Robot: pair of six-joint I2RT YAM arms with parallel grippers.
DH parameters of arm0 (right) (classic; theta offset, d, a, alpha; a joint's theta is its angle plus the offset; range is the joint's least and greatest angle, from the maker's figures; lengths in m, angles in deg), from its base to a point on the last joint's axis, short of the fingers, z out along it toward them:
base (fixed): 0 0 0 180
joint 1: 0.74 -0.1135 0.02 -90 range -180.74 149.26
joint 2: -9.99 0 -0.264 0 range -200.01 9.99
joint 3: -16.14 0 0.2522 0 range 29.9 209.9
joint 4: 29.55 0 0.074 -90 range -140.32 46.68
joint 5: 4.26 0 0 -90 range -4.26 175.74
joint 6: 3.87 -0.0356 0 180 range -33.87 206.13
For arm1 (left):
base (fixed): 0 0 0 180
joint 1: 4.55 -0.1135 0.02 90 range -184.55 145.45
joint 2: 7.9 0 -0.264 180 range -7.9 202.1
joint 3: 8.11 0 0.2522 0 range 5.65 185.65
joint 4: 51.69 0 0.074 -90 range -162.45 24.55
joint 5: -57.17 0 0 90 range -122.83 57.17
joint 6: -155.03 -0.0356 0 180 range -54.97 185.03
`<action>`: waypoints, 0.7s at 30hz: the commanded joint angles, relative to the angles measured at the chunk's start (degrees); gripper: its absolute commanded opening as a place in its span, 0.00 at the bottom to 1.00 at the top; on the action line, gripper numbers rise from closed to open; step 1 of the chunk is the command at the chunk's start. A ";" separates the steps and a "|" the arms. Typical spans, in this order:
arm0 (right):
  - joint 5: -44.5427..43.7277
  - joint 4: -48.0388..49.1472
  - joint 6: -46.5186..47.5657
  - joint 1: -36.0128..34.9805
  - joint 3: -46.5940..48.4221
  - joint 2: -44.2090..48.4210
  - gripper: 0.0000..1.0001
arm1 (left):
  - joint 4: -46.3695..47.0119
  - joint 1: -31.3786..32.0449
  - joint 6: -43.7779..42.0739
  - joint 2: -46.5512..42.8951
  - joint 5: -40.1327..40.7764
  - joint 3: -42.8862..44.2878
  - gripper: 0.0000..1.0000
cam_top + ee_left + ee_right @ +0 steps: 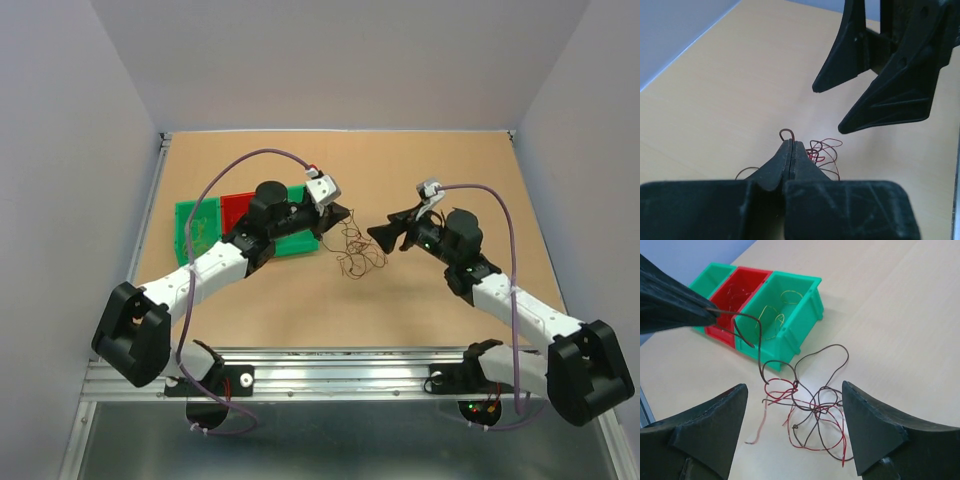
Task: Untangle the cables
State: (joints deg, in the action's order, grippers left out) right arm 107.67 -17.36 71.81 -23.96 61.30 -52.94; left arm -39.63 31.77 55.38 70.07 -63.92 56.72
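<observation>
The cables (358,250) are a loose tangle of thin brown and red wires hanging over the tan table between the two arms. My left gripper (345,213) is shut on one brown strand, and a small loop of it sticks out past the closed tips (791,142). From there the strand runs down into the tangle (815,410). The left gripper (714,312) enters the right wrist view from the left, with the wire trailing from its tip. My right gripper (794,385) is held open just to the right of the tangle, a finger on each side, touching nothing. In the left wrist view the right gripper (828,110) faces mine.
A row of small bins (185,235), green (805,315), red (740,287) and green, stands left of the tangle behind the left arm, with a few thin wires inside. Grey walls close the table on three sides. A metal rail runs along the near edge.
</observation>
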 commanded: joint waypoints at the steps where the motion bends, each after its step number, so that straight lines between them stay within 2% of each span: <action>1: 6.88 7.25 3.08 -0.16 0.51 -3.76 0.81 | 1.69 0.34 -1.60 -3.18 -1.95 -0.97 0.00; 8: 18.04 13.15 4.22 -0.51 4.19 -14.40 0.67 | 1.25 0.34 -0.99 -4.58 -2.57 -0.36 0.00; 10: 19.11 13.24 4.66 -0.95 5.34 -17.56 0.64 | 1.33 0.42 -0.90 -5.20 -2.31 -0.18 0.00; 12: 19.81 13.24 5.01 -1.56 6.83 -20.02 0.58 | 1.42 0.42 -0.72 -6.16 -2.05 -0.01 0.00; 13: 19.73 13.24 4.92 -1.65 7.27 -20.81 0.54 | 1.34 0.42 -0.72 -6.60 -1.87 -0.09 0.00; 14: 19.73 13.16 4.57 -1.74 8.14 -21.43 0.45 | 1.33 0.42 -0.81 -7.39 -1.43 -0.35 0.00; 17: 19.73 12.98 4.31 -2.00 8.77 -22.84 0.33 | 1.95 0.42 -0.81 -9.50 1.64 -1.23 0.00; 18: 19.29 12.55 4.22 -2.00 8.86 -22.93 0.24 | 2.47 0.42 -0.46 -10.12 4.69 -1.41 0.00; 21: 15.43 10.36 4.13 -2.00 8.77 -21.88 0.11 | 2.91 0.25 0.68 -12.58 10.94 -1.85 0.00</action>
State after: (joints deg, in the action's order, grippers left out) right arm 125.33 -8.29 75.41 -25.58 67.22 -75.87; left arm -40.02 31.81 54.96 61.46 -60.46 55.58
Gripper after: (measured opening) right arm 0.150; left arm 0.022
